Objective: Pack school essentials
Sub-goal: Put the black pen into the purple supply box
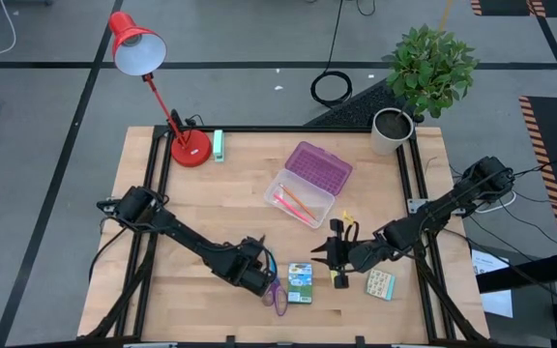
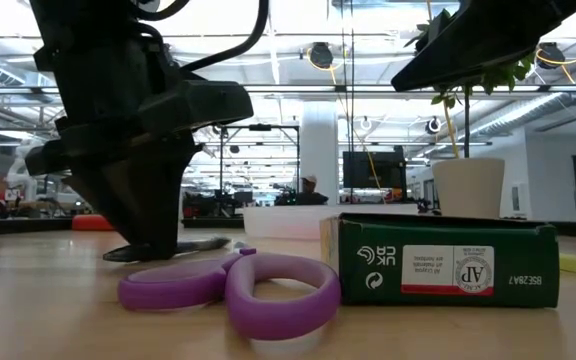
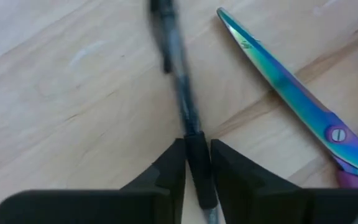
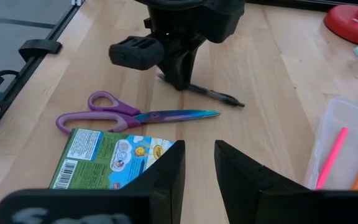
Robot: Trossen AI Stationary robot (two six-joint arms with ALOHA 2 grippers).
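L gripper point(image 3: 197, 168) clenched on black pen point(image 3: 182, 99) | scissors point(image 4: 126, 115) beside crayon box point(image 4: 114, 158) | R gripper point(image 4: 199, 168) released, empty

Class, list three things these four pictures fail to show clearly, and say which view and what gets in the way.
1. Pen: left wrist view, far end blurred; grip end hidden between the left gripper fingers.
2. Scissors: low view, blades hidden behind the purple handles.
3. Crayon box: right wrist view, part hidden behind the right gripper fingers.
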